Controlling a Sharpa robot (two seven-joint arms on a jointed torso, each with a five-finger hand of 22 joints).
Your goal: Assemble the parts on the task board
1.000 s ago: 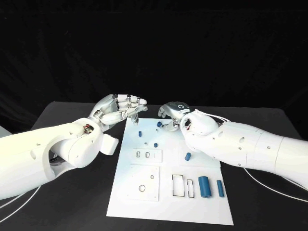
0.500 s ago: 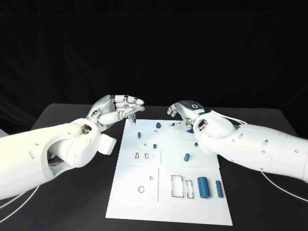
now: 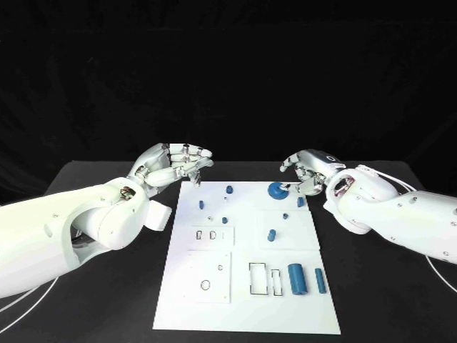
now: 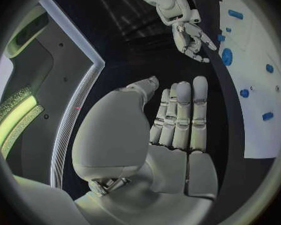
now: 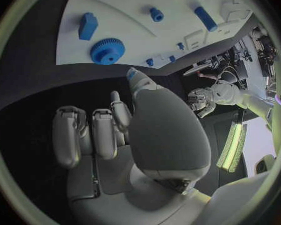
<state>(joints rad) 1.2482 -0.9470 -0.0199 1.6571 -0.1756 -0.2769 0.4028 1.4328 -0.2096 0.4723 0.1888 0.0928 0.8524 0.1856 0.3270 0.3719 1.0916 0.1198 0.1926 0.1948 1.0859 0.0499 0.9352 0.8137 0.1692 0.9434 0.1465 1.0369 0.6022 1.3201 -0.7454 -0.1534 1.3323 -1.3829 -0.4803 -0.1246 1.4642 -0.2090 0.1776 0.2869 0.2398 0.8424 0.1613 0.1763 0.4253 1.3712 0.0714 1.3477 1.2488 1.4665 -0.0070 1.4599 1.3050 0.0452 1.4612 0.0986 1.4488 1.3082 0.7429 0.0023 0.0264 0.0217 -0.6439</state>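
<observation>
The white task board [image 3: 249, 286] lies in the middle of the table with several blue parts on it. A blue gear [image 3: 277, 190] [image 5: 107, 50] sits near the board's far right corner. My right hand [image 3: 311, 170] [image 4: 190, 35] hovers just right of the gear with its fingers apart and holds nothing. My left hand [image 3: 175, 166] [image 4: 178, 120] hangs by the board's far left corner, its fingers curled in with nothing in them. Small blue pieces [image 3: 230, 189] dot the far half. Two blue cylinders [image 3: 296, 279] lie near the front right.
Black rectangular slot outlines [image 3: 261, 277] mark the board's near half, with an oval hole [image 3: 205, 284] to their left. The black table [image 3: 393, 300] stretches to both sides of the board. White cables [image 3: 12, 314] trail under the left arm.
My right hand has moved to the right, off the board's far edge, and the blue gear it covered now lies in plain sight. The left hand has hardly moved.
</observation>
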